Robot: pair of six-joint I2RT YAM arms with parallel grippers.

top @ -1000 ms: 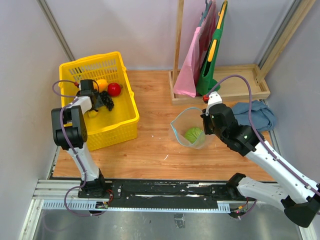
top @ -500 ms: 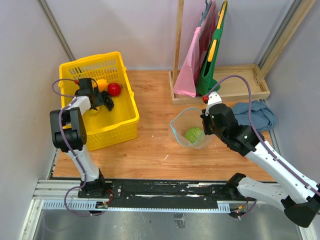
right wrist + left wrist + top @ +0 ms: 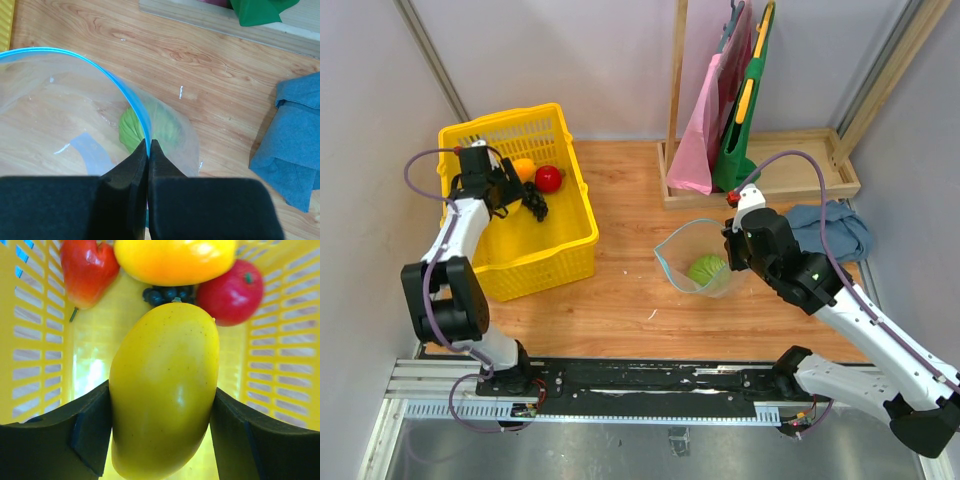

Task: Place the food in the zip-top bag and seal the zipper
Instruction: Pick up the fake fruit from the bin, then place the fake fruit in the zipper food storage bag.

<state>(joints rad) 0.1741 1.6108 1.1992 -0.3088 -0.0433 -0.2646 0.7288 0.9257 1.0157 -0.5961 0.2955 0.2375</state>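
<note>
**Left gripper on food in the basket; right gripper holding the bag mouth.**

The left gripper [image 3: 162,435] is inside the yellow basket [image 3: 35,340], its jaws set wide with a finger [image 3: 85,435] pressed against each side of the yellow piece [image 3: 165,390]. Beyond that piece lie the dark grape bunch [image 3: 165,292], the orange-yellow mango [image 3: 175,260], a round red piece [image 3: 230,287] and a pointed red piece [image 3: 87,270]. The right gripper [image 3: 148,150] is fully closed, pinching the zipper [image 3: 100,75] at the rim of the zip-top bag [image 3: 50,110]. The bag stands on the wooden table [image 3: 215,100] with its mouth held open in a curve. The pale green round piece [image 3: 132,132] rests inside the bag. A blue cloth [image 3: 295,135] lies to the right, apart from the bag.
</note>
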